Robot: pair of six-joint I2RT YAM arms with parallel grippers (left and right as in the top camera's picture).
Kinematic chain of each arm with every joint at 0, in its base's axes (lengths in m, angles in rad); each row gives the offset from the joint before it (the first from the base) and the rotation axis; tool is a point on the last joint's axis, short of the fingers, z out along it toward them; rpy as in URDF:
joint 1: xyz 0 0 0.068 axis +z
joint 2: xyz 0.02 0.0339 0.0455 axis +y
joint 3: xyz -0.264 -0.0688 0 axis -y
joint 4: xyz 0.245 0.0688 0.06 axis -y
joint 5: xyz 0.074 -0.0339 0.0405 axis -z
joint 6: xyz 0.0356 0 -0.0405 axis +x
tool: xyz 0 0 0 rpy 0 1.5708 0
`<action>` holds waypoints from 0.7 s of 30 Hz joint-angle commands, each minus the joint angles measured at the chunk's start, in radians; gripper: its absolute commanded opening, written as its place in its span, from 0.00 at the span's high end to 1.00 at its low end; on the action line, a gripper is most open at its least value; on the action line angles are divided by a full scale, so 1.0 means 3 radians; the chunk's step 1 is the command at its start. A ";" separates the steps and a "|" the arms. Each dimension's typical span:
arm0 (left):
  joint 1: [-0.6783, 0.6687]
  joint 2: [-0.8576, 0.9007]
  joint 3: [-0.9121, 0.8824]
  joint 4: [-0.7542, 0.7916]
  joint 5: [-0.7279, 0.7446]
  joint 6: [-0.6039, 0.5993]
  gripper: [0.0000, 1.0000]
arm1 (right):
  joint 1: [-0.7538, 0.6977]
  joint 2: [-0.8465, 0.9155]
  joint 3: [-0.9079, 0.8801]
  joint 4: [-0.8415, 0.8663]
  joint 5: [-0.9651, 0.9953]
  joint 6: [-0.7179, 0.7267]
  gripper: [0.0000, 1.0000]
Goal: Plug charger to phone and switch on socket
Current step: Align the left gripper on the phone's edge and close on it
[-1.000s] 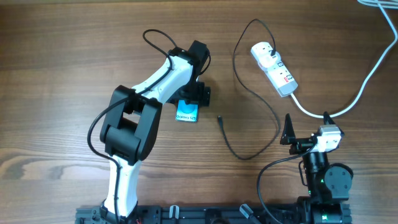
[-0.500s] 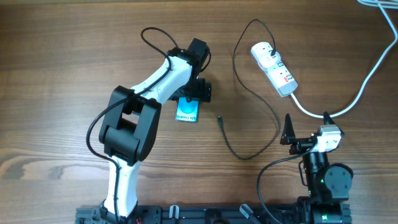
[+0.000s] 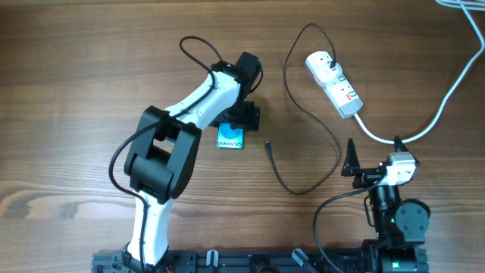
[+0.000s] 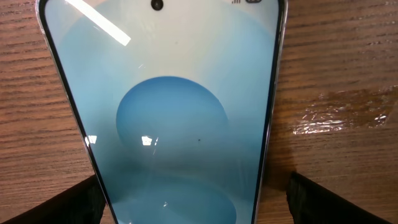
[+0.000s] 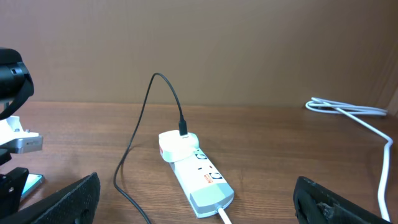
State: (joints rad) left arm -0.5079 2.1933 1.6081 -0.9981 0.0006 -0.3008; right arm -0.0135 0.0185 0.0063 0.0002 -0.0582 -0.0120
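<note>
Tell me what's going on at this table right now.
The left arm's claw hangs open over the small teal-screened smartphone, fingers either side of it. The thin black charger cable lies loose on the wooden table, its tip right of the phone, unplugged. The right claw sits open and empty, facing the white power strip.

Phone face-up on wooden table, between the left tool's wide-apart fingertips.

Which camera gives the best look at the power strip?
The right wrist view: the power strip sits whole and close, with its white adapter plain. Overhead shows it smaller, from above. The left wrist view shows the phone, not the strip.
</note>
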 commanded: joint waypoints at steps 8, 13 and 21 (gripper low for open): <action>0.0057 0.0114 -0.0125 0.0048 -0.0097 -0.0079 0.00 | -0.0015 -0.0015 -0.0004 0.0006 0.0042 0.0042 0.00; 0.0067 0.0114 -0.0125 0.0048 -0.0164 -0.0070 0.00 | -0.0015 -0.0015 -0.0004 0.0005 0.0042 0.0041 0.00; 0.0086 0.0114 -0.0125 0.0050 -0.0191 -0.0069 0.00 | -0.0015 -0.0015 -0.0004 0.0005 0.0042 0.0041 0.00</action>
State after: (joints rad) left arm -0.5018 2.1933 1.6073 -0.9932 -0.0036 -0.3122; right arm -0.0135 0.0185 0.0063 0.0002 -0.0582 -0.0120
